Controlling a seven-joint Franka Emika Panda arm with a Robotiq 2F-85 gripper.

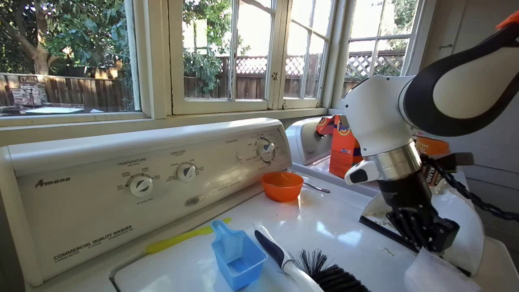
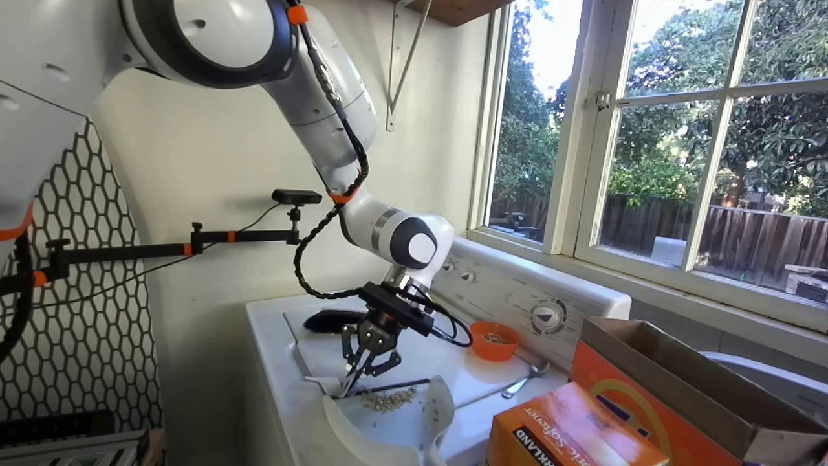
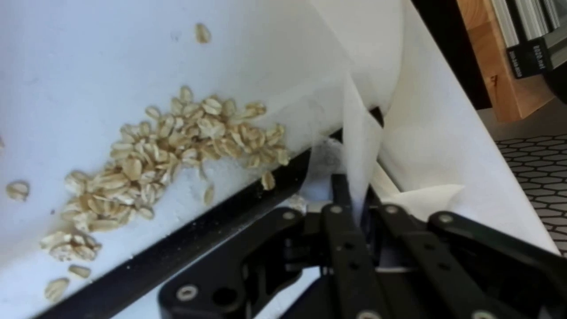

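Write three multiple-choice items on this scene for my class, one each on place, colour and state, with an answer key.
1. Where is the scoop?
A. On the windowsill
B. Inside the dustpan
C. On the washer lid, beside the brush

2. What colour is the bowl?
A. Orange
B. Green
C. White

3. How do the fingers stand?
A. Wide apart and empty
B. Closed on a thin white sheet
C. Closed on a spoon

Right letters:
1. C, since an exterior view shows it on the lid next to the brush's handle.
2. A, since it looks orange in both exterior views.
3. B, since the wrist view shows the sheet pinched between them.
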